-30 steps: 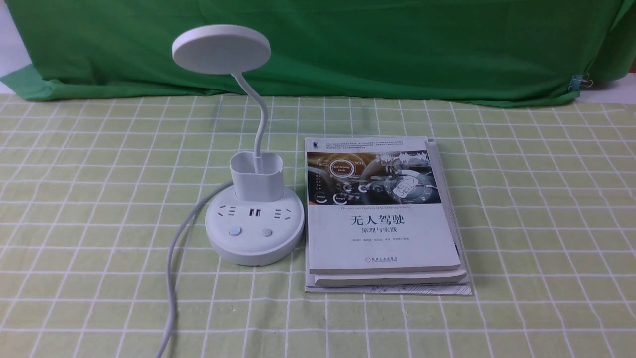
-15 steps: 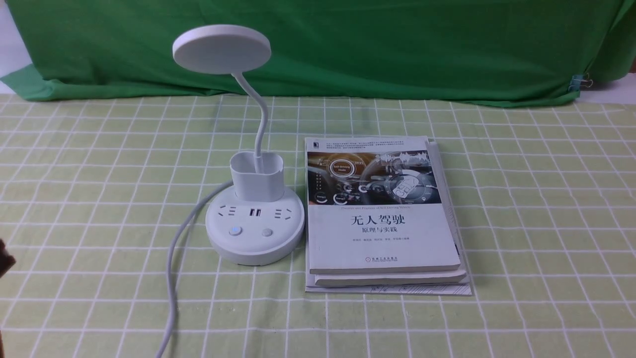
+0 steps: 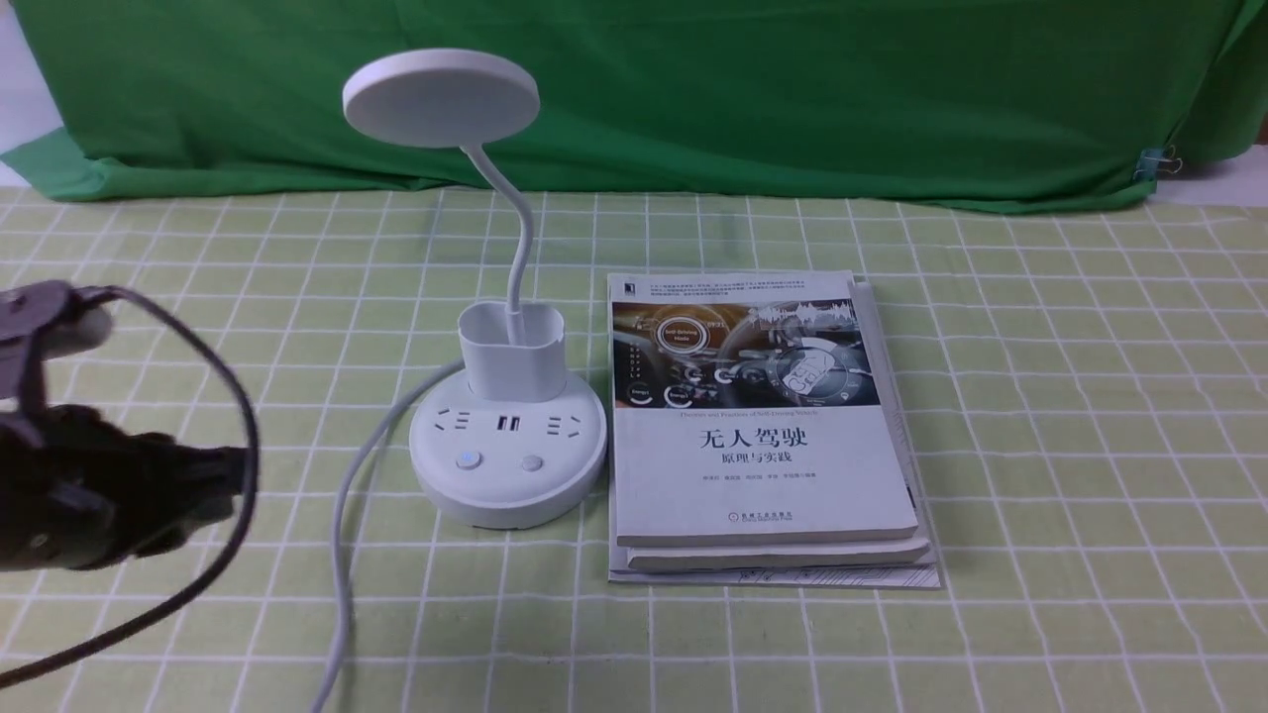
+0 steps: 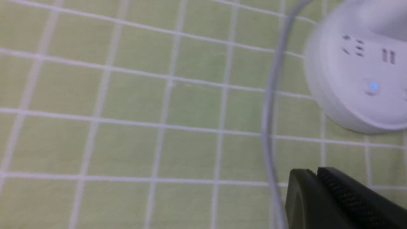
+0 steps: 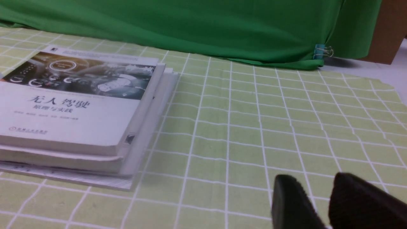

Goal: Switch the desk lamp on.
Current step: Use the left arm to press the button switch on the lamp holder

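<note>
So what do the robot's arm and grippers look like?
Left arm: bulky black body, with a thin dark cable looping off it. Left gripper: black fingers, one with a finely knurled pad. Right gripper: two black, rounded fingers. No markings visible.

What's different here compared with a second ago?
The robot's black left gripper has swung into the front view from the left, toward the white plastic desk lamp, trailing a black cable. Nothing was grasped or released. The lamp, its white cord and the stacked white books stayed put.
</note>
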